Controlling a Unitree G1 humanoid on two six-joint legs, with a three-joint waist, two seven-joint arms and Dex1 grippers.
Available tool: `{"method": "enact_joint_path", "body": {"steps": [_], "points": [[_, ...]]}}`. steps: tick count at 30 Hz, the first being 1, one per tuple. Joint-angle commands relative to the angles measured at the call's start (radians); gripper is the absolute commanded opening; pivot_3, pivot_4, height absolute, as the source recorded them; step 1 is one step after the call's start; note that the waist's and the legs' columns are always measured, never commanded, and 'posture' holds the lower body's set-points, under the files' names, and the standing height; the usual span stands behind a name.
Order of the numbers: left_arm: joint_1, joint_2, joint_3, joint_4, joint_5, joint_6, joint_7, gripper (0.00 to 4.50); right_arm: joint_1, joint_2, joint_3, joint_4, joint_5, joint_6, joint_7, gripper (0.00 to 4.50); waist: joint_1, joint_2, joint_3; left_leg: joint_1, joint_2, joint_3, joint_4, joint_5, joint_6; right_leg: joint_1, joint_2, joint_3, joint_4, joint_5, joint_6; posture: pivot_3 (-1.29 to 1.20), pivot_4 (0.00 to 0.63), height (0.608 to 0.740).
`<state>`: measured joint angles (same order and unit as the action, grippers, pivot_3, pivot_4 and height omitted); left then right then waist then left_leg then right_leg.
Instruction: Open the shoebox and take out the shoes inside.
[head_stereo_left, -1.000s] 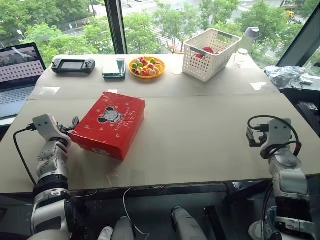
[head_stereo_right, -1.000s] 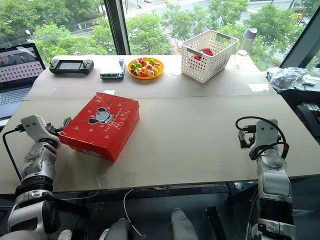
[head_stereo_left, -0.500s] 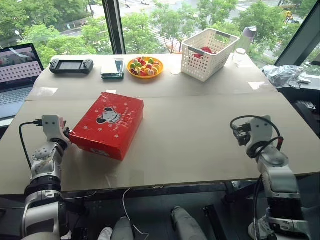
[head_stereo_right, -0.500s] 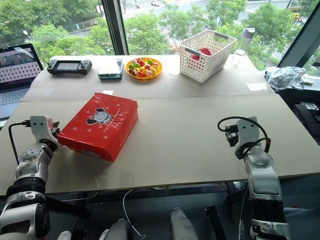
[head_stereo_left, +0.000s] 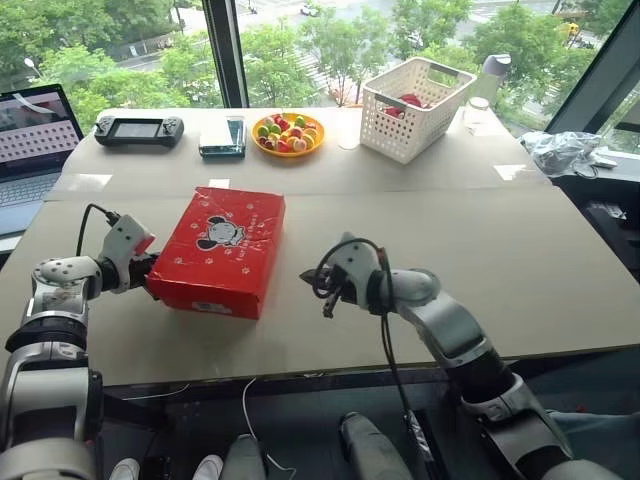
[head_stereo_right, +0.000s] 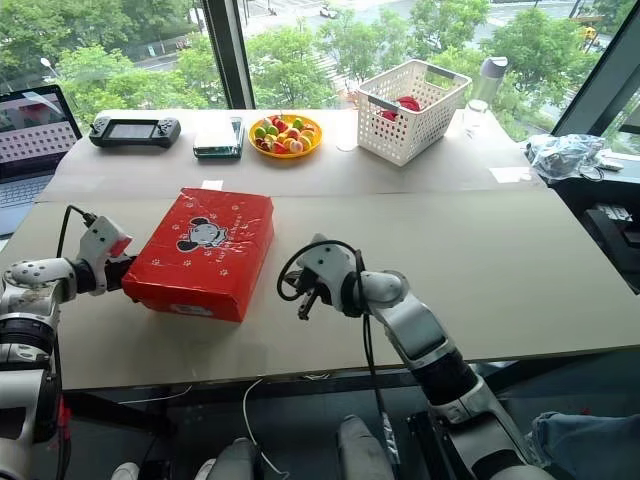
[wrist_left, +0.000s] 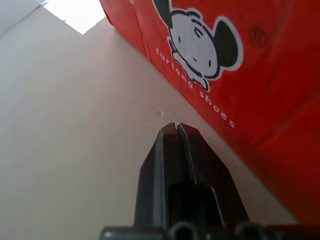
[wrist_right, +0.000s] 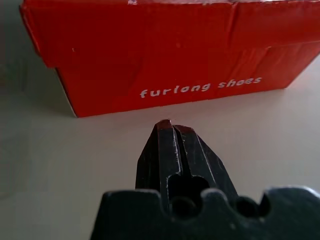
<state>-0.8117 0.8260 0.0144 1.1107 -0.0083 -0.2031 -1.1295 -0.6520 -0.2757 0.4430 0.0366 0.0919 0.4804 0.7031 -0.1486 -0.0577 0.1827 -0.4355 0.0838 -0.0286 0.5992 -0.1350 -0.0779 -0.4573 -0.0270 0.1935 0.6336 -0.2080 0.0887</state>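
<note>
Left tool (head_stereo_left: 148, 272), now closed and empty, has turned in against the left side of the red shoebox (head_stereo_left: 222, 250), which lies lid-down-shut on the bench (head_stereo_left: 520, 250). Right tool (head_stereo_left: 312, 283), also newly closed and empty, has swung across to just beside the box's right side. Both now flank it, likely ready to grasp the box; the shoes remain out of sight.

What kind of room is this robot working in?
Probably an upper-floor office or lab: a long table by big windows overlooking treetops, with a laptop and a handheld game console on it.
</note>
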Motion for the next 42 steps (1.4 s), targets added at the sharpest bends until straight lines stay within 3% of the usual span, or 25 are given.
{"method": "enact_joint_path", "body": {"steps": [1,12,27,33,36,42], "points": [[-0.037,0.009,-0.031,0.025,0.036,-0.036,-0.056,0.01,-0.056,0.035,-0.004,0.087,-0.033,-0.073,0.005,0.0,0.003,0.0,0.0,-0.001,0.0,-0.002,0.0,0.0,0.0,0.0,0.0,-0.002,0.0,0.0,0.0,0.0,0.15,0.725],[-0.052,-0.088,-0.054,-0.023,0.041,-0.052,-0.126,0.01,-0.095,0.103,-0.023,0.19,-0.083,-0.133,0.007,0.0,0.023,0.0,0.0,-0.002,0.0,-0.013,0.009,0.0,0.0,0.001,0.0,-0.013,0.015,-0.005,-0.004,0.0,0.15,0.725],[-0.053,-0.278,-0.053,-0.094,0.035,-0.023,-0.052,0.01,0.031,-0.166,-0.187,0.094,-0.065,-0.109,0.086,0.0,0.084,0.0,0.0,-0.004,0.0,-0.017,0.01,0.0,0.0,0.002,0.0,-0.017,0.014,-0.006,-0.004,0.0,0.15,0.725],[-0.021,-0.252,-0.041,-0.103,0.033,-0.011,-0.039,0.01,0.042,-0.173,-0.196,0.097,-0.068,-0.11,0.081,0.0,0.078,0.0,0.0,-0.003,0.0,-0.017,0.01,0.001,0.0,0.002,0.0,-0.017,0.015,-0.006,-0.004,0.0,0.15,0.725],[0.049,-0.184,0.026,-0.183,-0.029,0.044,-0.042,0.01,0.039,-0.168,-0.199,0.109,-0.064,-0.114,0.082,0.0,0.069,0.0,0.0,-0.003,0.0,-0.017,0.01,0.001,0.0,0.002,0.0,-0.017,0.014,-0.006,-0.004,0.0,0.15,0.725],[0.371,-0.064,0.282,-0.713,-0.31,0.429,0.004,0.01,0.029,-0.149,-0.213,0.133,-0.011,-0.15,0.146,0.0,0.028,0.001,0.0,-0.003,0.001,-0.019,0.008,0.001,0.0,0.001,0.001,-0.018,0.015,-0.006,-0.005,0.0,0.15,0.725]]}}
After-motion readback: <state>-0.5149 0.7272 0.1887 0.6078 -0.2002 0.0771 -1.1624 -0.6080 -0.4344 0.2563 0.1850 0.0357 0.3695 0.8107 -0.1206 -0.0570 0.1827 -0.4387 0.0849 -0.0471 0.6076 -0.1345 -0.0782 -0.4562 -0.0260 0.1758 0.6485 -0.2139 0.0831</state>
